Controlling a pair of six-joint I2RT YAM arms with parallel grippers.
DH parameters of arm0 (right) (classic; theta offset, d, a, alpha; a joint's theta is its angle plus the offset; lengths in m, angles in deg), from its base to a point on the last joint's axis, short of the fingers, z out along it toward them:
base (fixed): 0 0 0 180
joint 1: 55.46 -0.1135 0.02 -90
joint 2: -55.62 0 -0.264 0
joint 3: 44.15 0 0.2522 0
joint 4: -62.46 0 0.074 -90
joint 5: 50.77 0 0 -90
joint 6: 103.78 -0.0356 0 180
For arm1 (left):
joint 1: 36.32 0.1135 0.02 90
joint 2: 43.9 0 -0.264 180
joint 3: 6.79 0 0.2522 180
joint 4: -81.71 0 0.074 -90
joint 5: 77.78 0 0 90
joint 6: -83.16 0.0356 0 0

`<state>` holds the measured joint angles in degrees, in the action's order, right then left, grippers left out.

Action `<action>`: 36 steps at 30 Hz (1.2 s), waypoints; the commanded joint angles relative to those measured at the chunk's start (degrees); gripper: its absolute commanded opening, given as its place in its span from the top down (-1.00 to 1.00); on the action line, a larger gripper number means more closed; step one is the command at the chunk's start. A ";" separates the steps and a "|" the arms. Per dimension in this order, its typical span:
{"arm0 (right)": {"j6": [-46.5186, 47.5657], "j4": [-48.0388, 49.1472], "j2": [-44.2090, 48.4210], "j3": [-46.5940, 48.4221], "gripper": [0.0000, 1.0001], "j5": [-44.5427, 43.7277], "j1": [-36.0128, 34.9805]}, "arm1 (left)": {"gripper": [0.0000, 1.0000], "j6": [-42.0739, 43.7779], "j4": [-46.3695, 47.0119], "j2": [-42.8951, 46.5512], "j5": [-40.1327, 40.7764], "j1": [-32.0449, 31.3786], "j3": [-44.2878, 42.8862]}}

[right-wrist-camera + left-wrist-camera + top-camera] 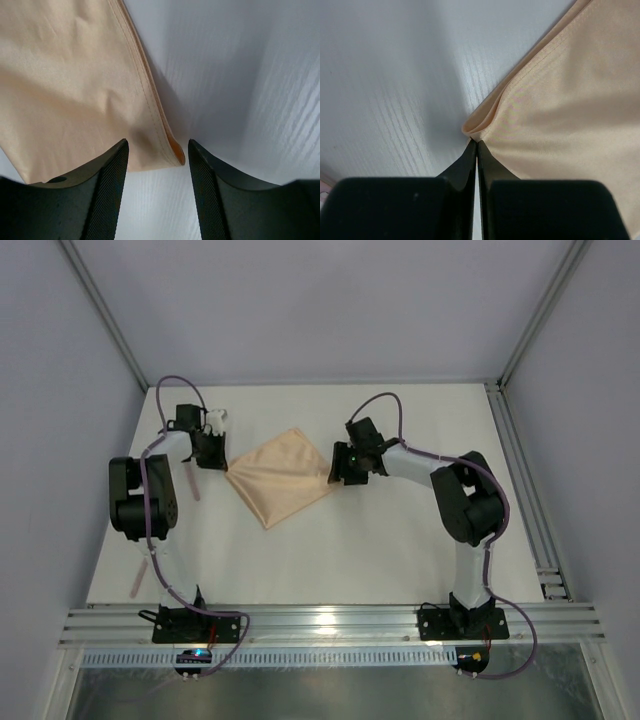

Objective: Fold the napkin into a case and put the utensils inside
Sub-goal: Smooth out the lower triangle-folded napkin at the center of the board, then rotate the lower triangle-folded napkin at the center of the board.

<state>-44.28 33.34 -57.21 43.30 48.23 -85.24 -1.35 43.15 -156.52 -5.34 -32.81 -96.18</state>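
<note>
The white worktop (400,550) carries the napkin (280,478), a thin, limp, light cloth lying flat as a diamond between the two arms. It will likely sag and crease wherever it is unsupported, so the hemmed corners look the surest places to take hold. The left claw (476,145) is pressed together on the cloth's left corner, which puckers at its tips, while the right claw (157,147) stands apart, straddling the layered right corner without gripping it.

We saw bright, even overhead light. Soft shadows darkened the table (395,90) ahead of the left tool (476,145) and right tool (157,150); their near bodies were blurred.
</note>
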 commanded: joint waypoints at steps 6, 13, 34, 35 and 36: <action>-0.87 2.25 -4.41 2.96 0.02 2.87 -0.19 | 1.00 1.89 1.59 -1.64 2.00 0.18 -1.45; -2.98 5.07 -3.18 -1.09 0.30 4.10 -1.16 | 1.00 1.45 0.98 -2.87 2.71 0.27 -2.58; -9.05 8.94 4.46 -10.23 0.88 7.18 -3.26 | 0.00 0.56 -10.68 9.25 -9.05 0.18 -6.45; -9.31 9.03 4.82 -10.76 0.88 7.35 -3.88 | 0.00 1.87 -12.28 9.87 -11.85 0.01 -6.45; -10.10 9.11 5.51 -11.81 0.88 7.44 -4.14 | 0.00 2.84 -14.03 10.66 -12.84 -0.08 -6.45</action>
<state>-52.26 43.20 -54.85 33.84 55.03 -87.66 -1.13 35.43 -151.10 -11.14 -32.81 -100.29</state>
